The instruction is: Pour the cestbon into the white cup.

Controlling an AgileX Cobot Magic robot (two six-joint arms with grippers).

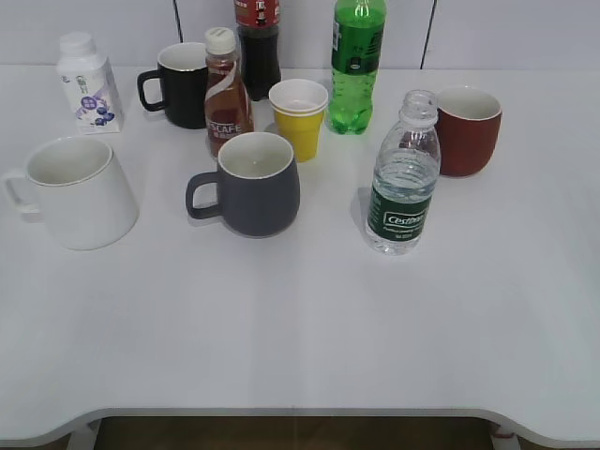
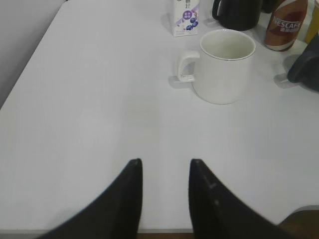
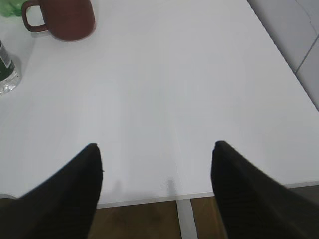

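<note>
The cestbon [image 1: 404, 178] stands upright with no cap, right of the table's middle; its base shows at the left edge of the right wrist view [image 3: 7, 72]. The white cup [image 1: 79, 191] stands at the left, handle pointing left; it also shows in the left wrist view [image 2: 222, 66]. Neither gripper shows in the exterior view. My left gripper [image 2: 164, 167] is open and empty above the table's near left edge, well short of the cup. My right gripper [image 3: 155, 149] is wide open and empty over the near right edge, far from the bottle.
A dark grey mug [image 1: 251, 184] stands in the middle. Behind it are a brown Nescafe bottle [image 1: 226, 94], a yellow paper cup [image 1: 299, 117], a black mug [image 1: 180, 84], a green soda bottle [image 1: 356, 66] and a dark cola bottle [image 1: 259, 47]. A red-brown mug [image 1: 466, 130] stands right, a small white bottle [image 1: 86, 84] far left.
</note>
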